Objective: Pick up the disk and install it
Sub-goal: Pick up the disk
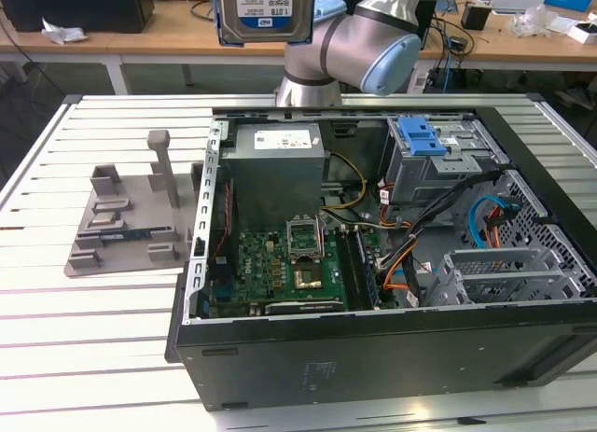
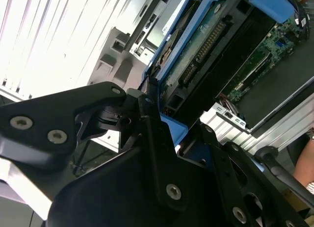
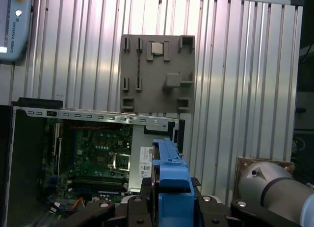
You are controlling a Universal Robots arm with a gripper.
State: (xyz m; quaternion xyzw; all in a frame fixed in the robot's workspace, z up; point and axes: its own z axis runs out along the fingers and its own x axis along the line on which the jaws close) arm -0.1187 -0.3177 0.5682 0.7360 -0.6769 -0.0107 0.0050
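The disk hangs high above the open computer case, over its back left corner in the exterior view. Its silver face with the white-and-blue label points toward that camera. In the first wrist view its blue carrier rail stands edge-on between the black fingers of my gripper, which is shut on it. The second wrist view shows the disk's underside with its connector and blue rails, clamped at one end by a black finger. The case's drive cage with the blue latch lies below, toward the exterior view's right.
Inside the case are a grey power-supply box, the green motherboard, and cables at the right. A grey fixture plate with posts lies on the slatted table, left of the case. Work benches stand behind.
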